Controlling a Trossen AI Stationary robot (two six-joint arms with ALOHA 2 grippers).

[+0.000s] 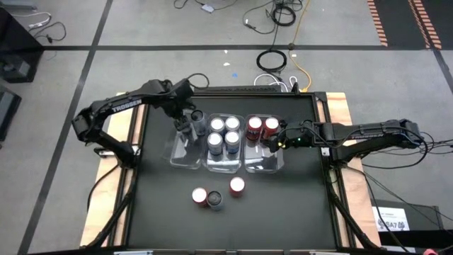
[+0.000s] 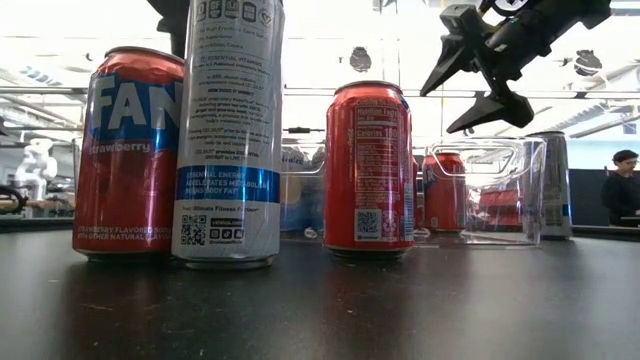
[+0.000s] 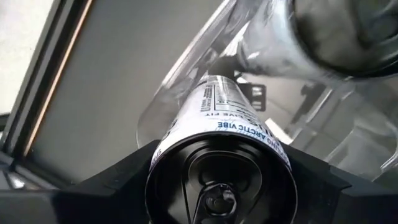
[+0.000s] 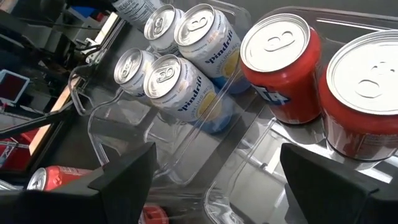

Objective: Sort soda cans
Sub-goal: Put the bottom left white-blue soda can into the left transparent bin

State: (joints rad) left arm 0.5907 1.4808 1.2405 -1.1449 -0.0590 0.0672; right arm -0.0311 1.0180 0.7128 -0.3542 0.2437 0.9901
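three clear bins sit side by side on the dark surface, and the middle bin serves as the landmark. inside it stand four blue-silver cans, packed in a square at its far end. the right bin, just beside the middle bin, holds two red cans, also at its far end. the left bin lies on the middle bin's other side.

the left end effector hangs over the far end of the left bin and is clenched on a grey can; in the left wrist view this can fills the space between the two dark fingers, its label white with a blue band, and the bin's clear wall shows beyond it.

the right end effector hovers just beside the red cans, on the side away from the middle bin, its fingers spread and holding nothing. the right wrist view shows both red cans and the four blue-silver ones ahead of its released fingers.

on the near side of the middle bin, well apart from it, three cans stand loose on the surface: a red one, another red one and a grey one touching it. in the low view the pair stands close up, the grey can taller.
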